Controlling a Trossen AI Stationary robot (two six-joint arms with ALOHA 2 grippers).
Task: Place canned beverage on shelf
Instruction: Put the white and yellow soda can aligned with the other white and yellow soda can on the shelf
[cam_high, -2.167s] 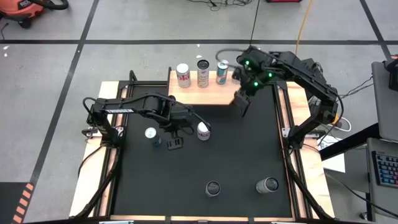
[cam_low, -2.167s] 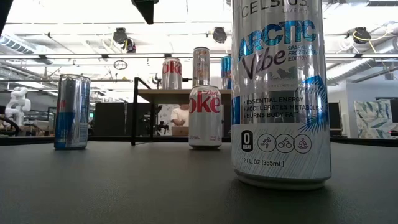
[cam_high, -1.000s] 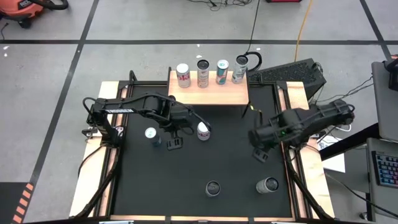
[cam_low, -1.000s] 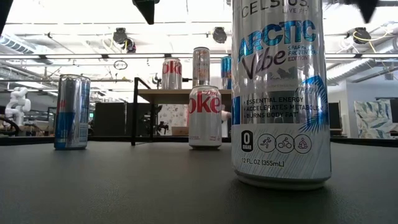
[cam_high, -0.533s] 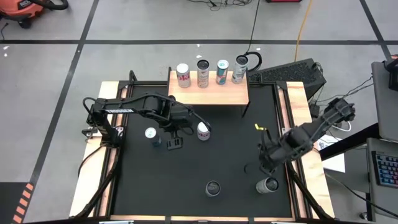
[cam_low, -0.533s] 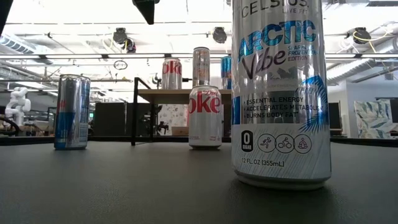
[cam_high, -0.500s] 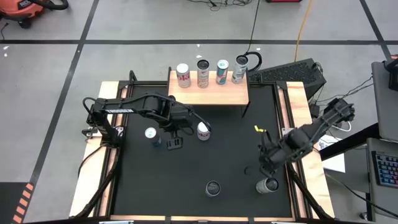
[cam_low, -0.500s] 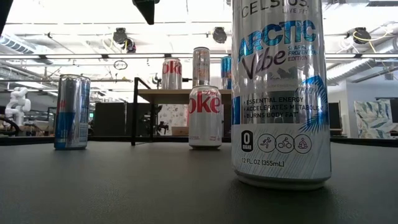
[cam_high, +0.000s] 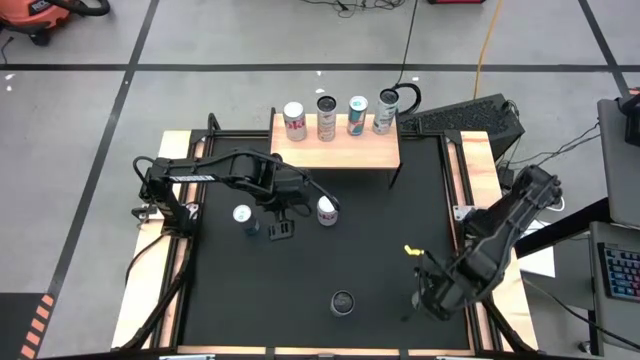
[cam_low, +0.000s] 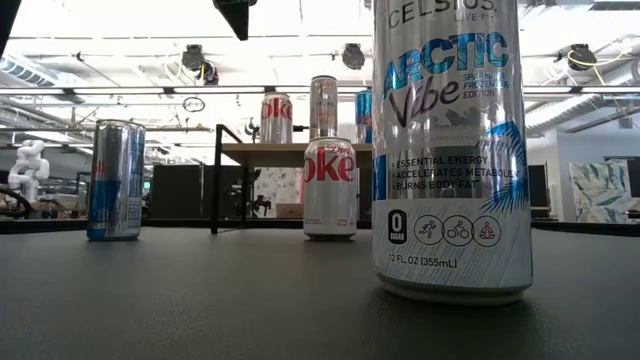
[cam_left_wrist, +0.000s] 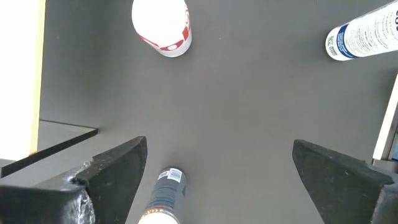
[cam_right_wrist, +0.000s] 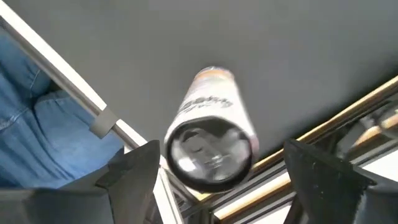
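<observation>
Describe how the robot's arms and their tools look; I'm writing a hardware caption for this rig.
Both arms are matte black, built of chunky jointed segments. The left arm has pale lettering along its upper link. The right arm looks plain black. The left tool has two broad, wedge-shaped dark fingers with scuffed grey edges; the right tool has matching dark fingers.

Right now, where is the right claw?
In the high view the right claw hangs open over the mat's near right corner, above a can there, right of the lone dark-topped can.
</observation>
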